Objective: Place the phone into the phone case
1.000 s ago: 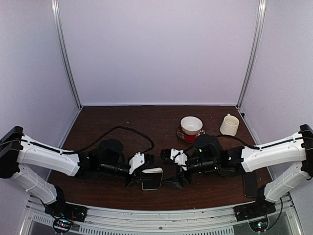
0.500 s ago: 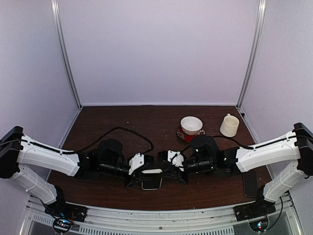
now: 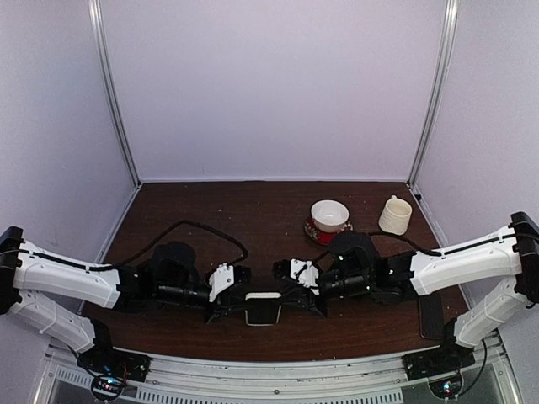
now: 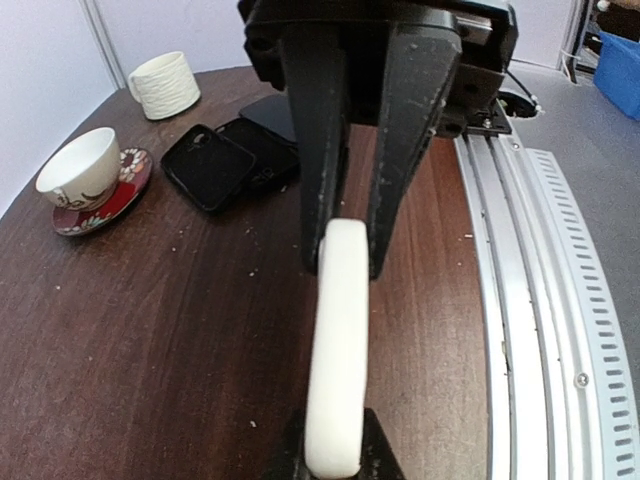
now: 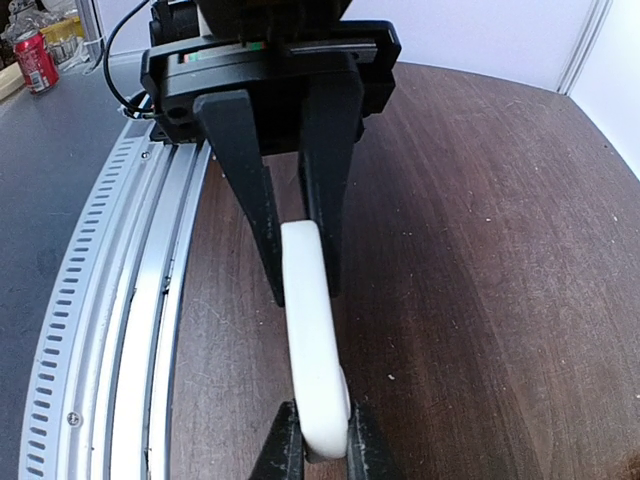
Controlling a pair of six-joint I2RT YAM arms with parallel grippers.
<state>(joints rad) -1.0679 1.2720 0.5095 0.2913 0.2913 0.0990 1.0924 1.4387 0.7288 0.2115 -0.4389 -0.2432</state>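
A phone [image 3: 263, 308] with a white rim and dark face hangs just above the table near its front edge, held between both arms. My left gripper [image 3: 243, 307] is shut on its left end and my right gripper [image 3: 285, 305] on its right end. In the left wrist view the white edge of the phone [image 4: 340, 330] runs from my own gripper [image 4: 335, 455] up to the opposite black fingers [image 4: 410, 150]. The right wrist view shows the phone [image 5: 305, 300] pinched in my gripper [image 5: 322, 440]. A black phone case [image 4: 210, 165] lies on the table at the right, seen from above as the phone case [image 3: 432, 318].
A white cup on a red saucer [image 3: 329, 215] and a ribbed white mug [image 3: 395, 215] stand at the back right. Another dark flat device [image 4: 265, 150] lies against the black case. A metal rail [image 3: 269, 370] runs along the table's front edge.
My right gripper has shut on the phone's right end. The left arm has drawn back to the left, and the phone now lies flatter between both grippers.
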